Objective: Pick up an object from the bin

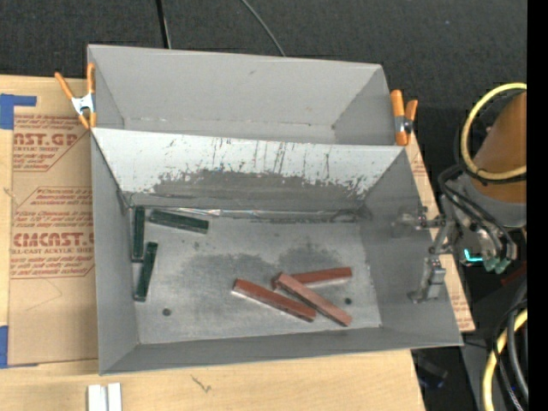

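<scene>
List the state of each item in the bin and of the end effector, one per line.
End effector: open, empty, over the right wall of the bin.
Red bars: three, lying flat, touching one another, front middle of the floor.
Green bars: three, lying flat, near the left wall.

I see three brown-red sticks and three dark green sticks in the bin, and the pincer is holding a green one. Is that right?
Not quite. The pincer holds nothing. It hangs by the right wall of the bin. The camera view shows all three dark green sticks lying on the floor at the left. The three brown-red sticks are there too.
</scene>
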You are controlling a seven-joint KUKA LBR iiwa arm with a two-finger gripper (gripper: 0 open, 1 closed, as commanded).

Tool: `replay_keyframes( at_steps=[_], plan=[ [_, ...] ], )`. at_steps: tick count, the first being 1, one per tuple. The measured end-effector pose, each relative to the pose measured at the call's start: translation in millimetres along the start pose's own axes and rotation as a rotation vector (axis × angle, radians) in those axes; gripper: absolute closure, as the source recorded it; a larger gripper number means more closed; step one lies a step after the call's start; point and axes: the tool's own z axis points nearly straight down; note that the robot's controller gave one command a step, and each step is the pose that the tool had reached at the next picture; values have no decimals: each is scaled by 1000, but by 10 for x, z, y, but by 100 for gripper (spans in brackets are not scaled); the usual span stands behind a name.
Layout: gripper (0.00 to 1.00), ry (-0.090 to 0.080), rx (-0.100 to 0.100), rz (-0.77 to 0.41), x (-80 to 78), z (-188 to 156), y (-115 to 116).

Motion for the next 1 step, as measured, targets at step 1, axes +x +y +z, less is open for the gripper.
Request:
replay_keyframes(
  at_steps=[1],
  plan=[
    [0,-8,2,-2,-18,-39,7]
  ],
)
